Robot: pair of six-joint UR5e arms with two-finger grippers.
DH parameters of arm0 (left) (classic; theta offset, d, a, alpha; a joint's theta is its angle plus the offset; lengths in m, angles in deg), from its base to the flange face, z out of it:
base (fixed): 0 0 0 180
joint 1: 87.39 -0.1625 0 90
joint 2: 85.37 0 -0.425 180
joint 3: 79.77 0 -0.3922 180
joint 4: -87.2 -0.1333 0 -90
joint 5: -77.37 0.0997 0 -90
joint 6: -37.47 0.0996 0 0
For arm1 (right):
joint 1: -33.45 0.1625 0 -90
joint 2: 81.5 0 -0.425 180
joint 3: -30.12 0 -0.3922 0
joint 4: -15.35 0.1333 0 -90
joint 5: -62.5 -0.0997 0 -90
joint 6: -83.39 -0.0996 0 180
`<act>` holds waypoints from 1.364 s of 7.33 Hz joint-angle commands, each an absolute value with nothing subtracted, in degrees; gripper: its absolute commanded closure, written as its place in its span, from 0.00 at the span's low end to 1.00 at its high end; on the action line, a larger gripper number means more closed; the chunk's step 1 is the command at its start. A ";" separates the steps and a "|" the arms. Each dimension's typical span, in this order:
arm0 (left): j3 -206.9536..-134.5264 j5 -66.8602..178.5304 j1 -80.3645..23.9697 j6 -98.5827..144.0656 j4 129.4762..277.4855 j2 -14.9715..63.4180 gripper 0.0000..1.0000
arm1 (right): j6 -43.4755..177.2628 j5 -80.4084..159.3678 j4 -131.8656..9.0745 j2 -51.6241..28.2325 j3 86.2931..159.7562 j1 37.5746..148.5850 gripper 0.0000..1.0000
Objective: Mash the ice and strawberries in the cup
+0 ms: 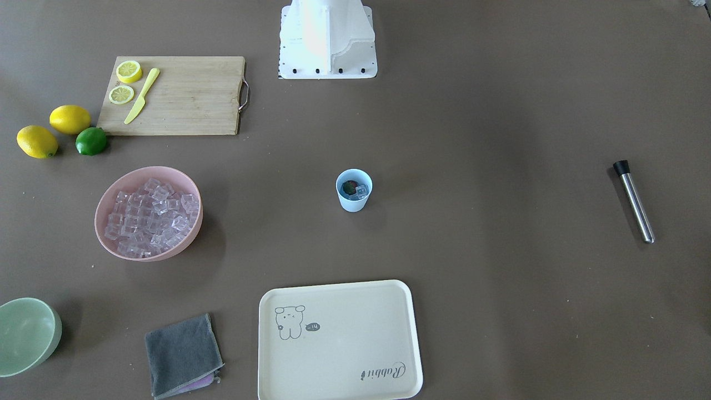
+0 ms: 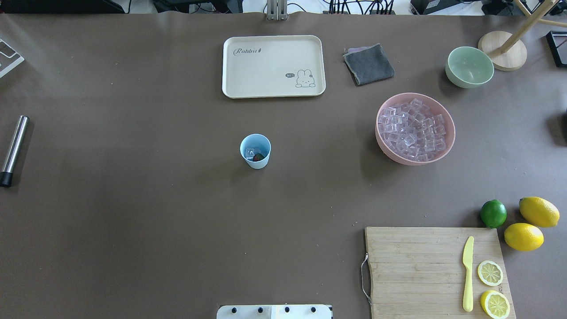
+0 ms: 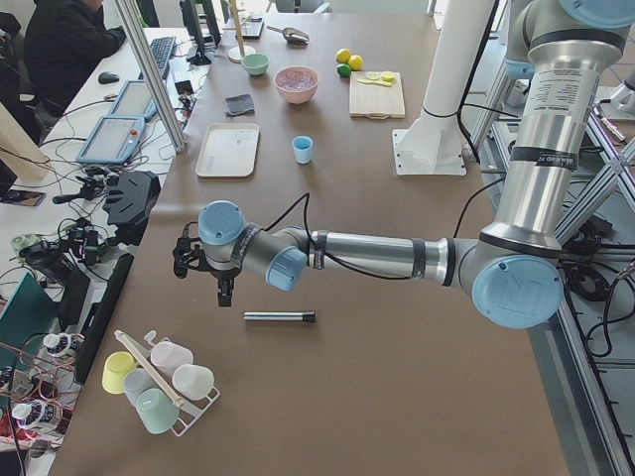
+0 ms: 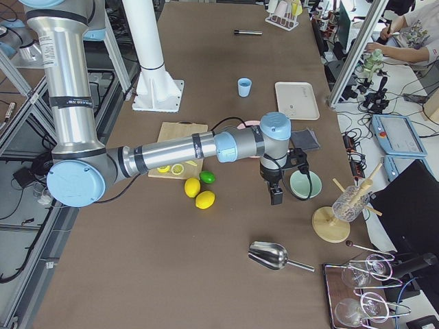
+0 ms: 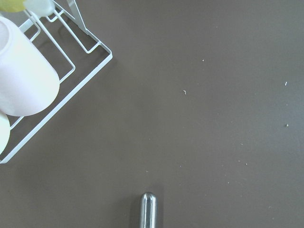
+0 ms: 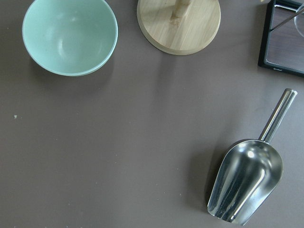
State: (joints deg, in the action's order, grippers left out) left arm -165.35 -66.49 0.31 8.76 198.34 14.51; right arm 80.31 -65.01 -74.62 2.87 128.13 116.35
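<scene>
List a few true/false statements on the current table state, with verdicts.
1. The cup holds a strawberry and ice. True.
2. The muddler stands in the cup. False: it lies flat on the table, far from the cup.
3. The pink bowl is filled with ice cubes. True.
4. The yellow knife lies on the tray. False: it lies on the cutting board, beside two lemon slices.
5. Two limes sit by the board. False: one lime, two whole lemons.

Upright light-blue cup [image 1: 354, 190] mid-table, holding strawberry [image 1: 349, 188], ice [image 1: 362, 192]
</scene>
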 commanded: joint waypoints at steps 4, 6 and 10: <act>-175.57 -58.23 -1.24 16.02 190.92 9.75 0.02 | 80.32 -66.78 -75.34 2.44 127.41 116.42 0.01; -175.40 -55.70 -1.96 16.90 190.83 8.06 0.02 | 80.58 -68.35 -76.57 -0.62 125.57 117.64 0.01; -173.64 -55.35 -2.14 17.43 190.39 10.24 0.02 | 81.28 -69.87 -84.94 -6.63 124.60 119.67 0.01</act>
